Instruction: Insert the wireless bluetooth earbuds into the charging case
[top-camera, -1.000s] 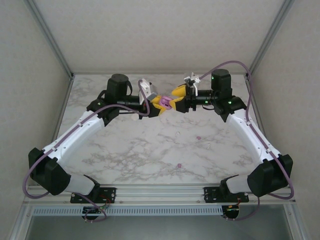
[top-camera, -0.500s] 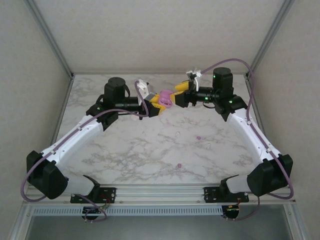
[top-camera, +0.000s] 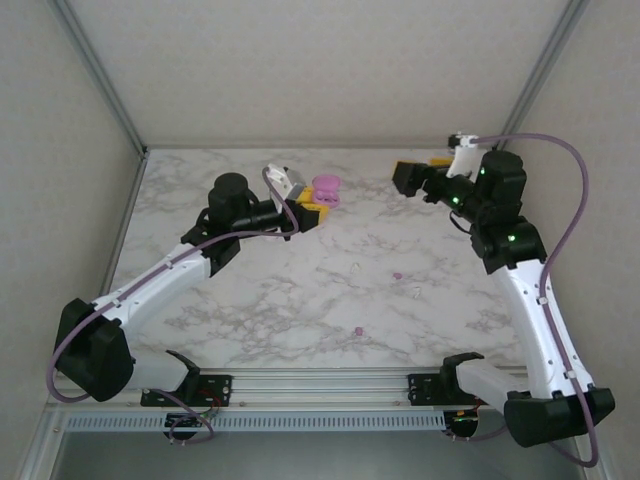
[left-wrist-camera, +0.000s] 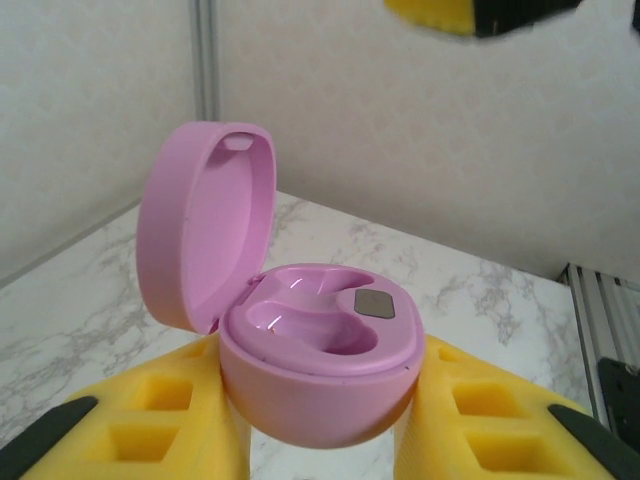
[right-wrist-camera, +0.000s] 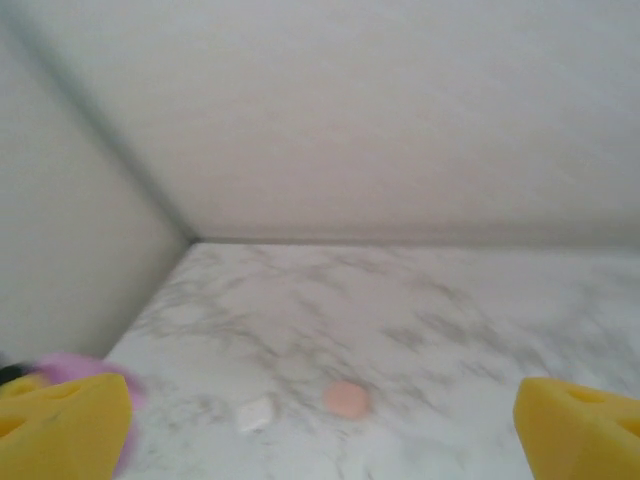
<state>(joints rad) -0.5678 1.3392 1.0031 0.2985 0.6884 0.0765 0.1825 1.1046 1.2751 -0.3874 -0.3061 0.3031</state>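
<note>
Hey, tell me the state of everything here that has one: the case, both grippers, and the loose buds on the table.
Charging case: lid open, wells look empty, gripped at its base.
Left gripper: shut on the charging case.
Right gripper: open, holding nothing.
Earbuds: lying loose on the table, none in the case.

Soft even light; sheen on charging case (left-wrist-camera: 318, 395); right wrist view seemingly motion-blurred.

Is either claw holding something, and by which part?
The left gripper clamps the open pink case by its base's sides; the right gripper holds nothing.
</note>
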